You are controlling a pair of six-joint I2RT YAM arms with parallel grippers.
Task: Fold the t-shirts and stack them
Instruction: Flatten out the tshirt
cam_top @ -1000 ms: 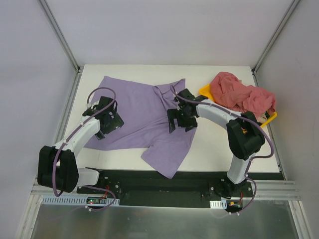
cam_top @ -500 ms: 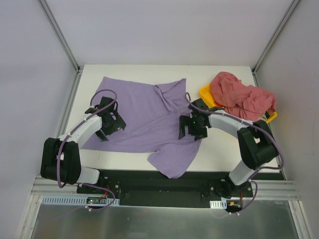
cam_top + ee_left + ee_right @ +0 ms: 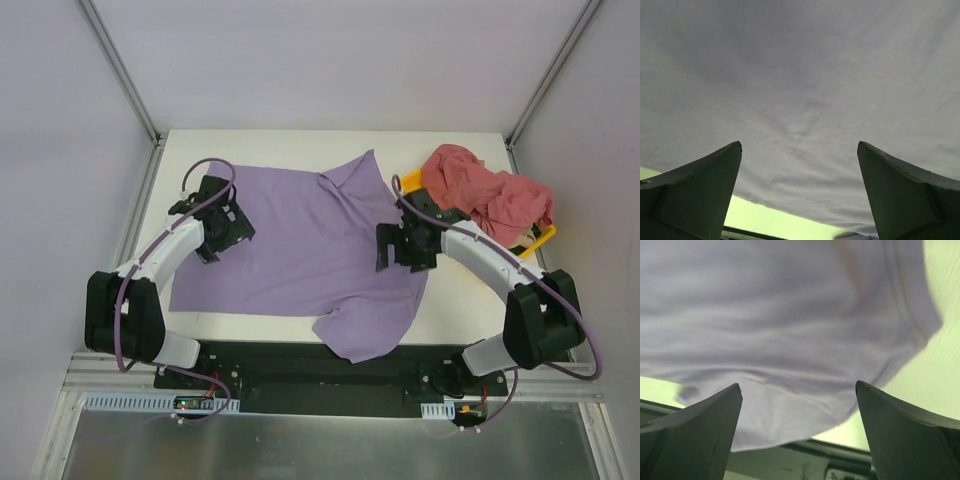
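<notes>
Currently hovering low over the lavender t-shirt [image 3: 300, 245] with both arms, no cloth being pinched. Keeping that shirt spread mostly flat across the left and middle of the white table [image 3: 250, 145], one corner folding up toward the far edge near the middle, a lower flap drooping over the near edge onto the black base rail [image 3: 250, 365]. Positioning the left gripper [image 3: 228, 232] above the shirt's left part, close to its left edge, jaws standing wide apart; showing, in the left wrist view, both dark fingers [image 3: 695, 195] with smooth purple fabric, its edge and a strip of bare table between and beyond them, nothing being gripped. Positioning the right gripper [image 3: 400, 250] above the shirt's right part, jaws likewise standing fully spread; showing, in the right wrist view, the fingers [image 3: 900, 435] flanking a hemmed edge of purple cloth beside a strip of bare table, nothing being clasped. Leaving the pink-red t-shirts [image 3: 485, 195] lying crumpled in a heap on the yellow tray [image 3: 411, 184] at the far right corner, well apart from the left gripper, near the right arm; not allowing a count of the garments in that heap.
</notes>
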